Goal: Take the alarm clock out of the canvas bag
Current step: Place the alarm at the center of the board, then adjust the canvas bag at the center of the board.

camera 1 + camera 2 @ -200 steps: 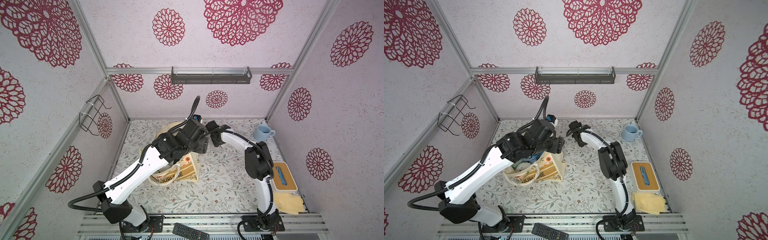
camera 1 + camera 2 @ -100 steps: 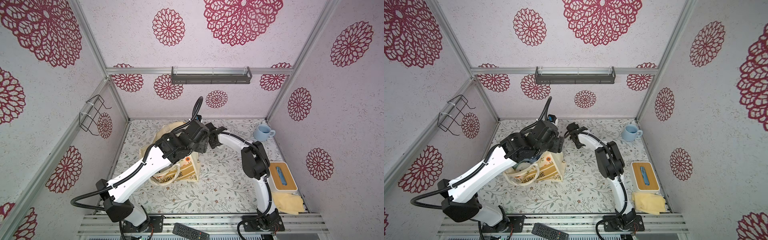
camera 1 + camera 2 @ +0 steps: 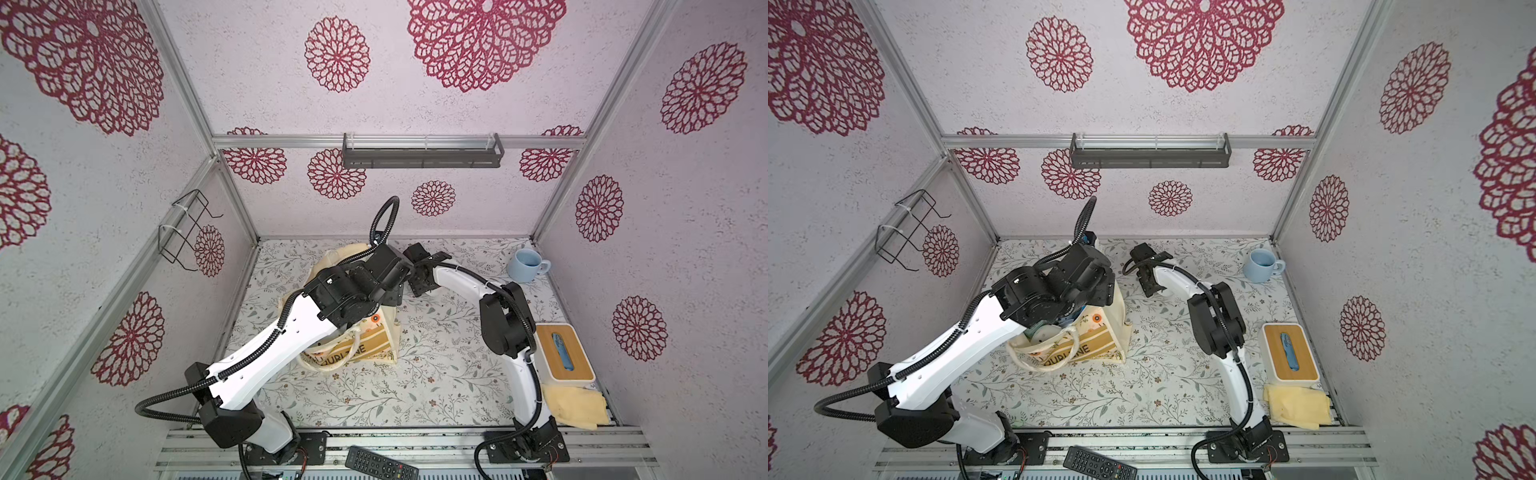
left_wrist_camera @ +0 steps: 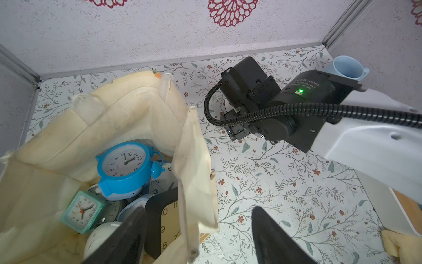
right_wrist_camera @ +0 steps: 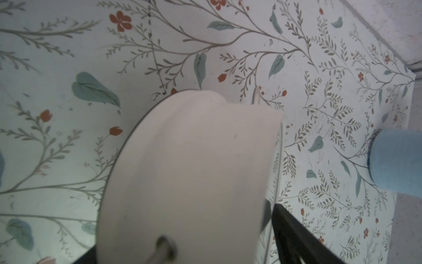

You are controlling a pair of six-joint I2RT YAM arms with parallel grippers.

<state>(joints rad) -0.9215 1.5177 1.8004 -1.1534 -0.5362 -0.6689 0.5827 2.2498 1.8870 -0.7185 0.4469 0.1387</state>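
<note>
The cream canvas bag (image 3: 374, 345) (image 3: 1096, 349) stands open at the table's middle left, and the left wrist view looks down into the canvas bag (image 4: 127, 109). Inside lie several clocks: a blue round alarm clock (image 4: 124, 164), a teal square one (image 4: 83, 211) and a black square one (image 4: 164, 219). My left gripper (image 4: 198, 237) is open astride the bag's side wall, one finger inside and one outside. My right gripper (image 5: 182, 240) (image 3: 1148, 284) is open around a white round alarm clock (image 5: 194, 171) standing on the table beside the bag.
A light blue mug (image 3: 525, 266) stands at the back right. A tissue box with a wooden lid (image 3: 563, 353) and a yellow cloth (image 3: 575, 405) lie along the right edge. A remote (image 3: 382, 463) lies on the front rail. A grey shelf (image 3: 422, 151) hangs on the back wall.
The right gripper's jaws have spread wider around the white clock, and its wrist has drawn closer to the bag. The left wrist has shifted slightly over the bag.
</note>
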